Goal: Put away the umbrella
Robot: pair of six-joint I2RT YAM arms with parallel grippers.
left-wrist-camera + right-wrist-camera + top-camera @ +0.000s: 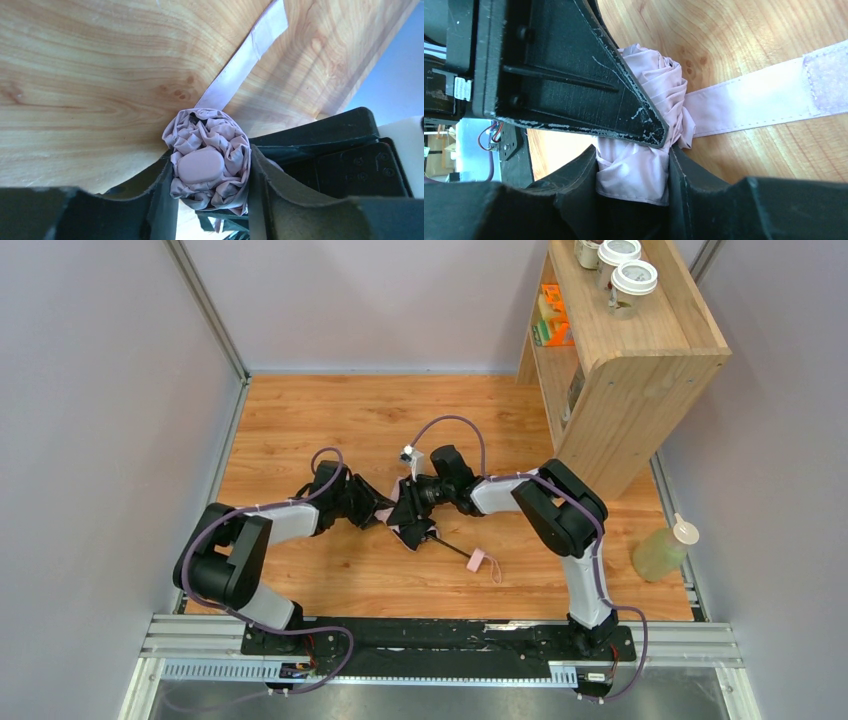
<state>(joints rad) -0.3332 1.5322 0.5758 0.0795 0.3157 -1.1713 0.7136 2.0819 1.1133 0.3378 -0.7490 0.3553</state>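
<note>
Umbrella [408,522] lies mid-frame on the tabletop [300,430] — its bunched pink fabric pinched from both sides by left claw [210,170] and right claw [633,172]. Handle [477,561] at lower right, seemingly resting on wood.

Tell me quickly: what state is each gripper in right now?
Left gripper: closed on the umbrella, at its bunched canopy end.
Right gripper: closed on the umbrella's pink fabric.

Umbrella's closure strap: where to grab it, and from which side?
Probably its free end by the Velcro patch, from above, fingers across its width: the strap lies flat along the table, stretched out clear of the bunched canopy.
</note>
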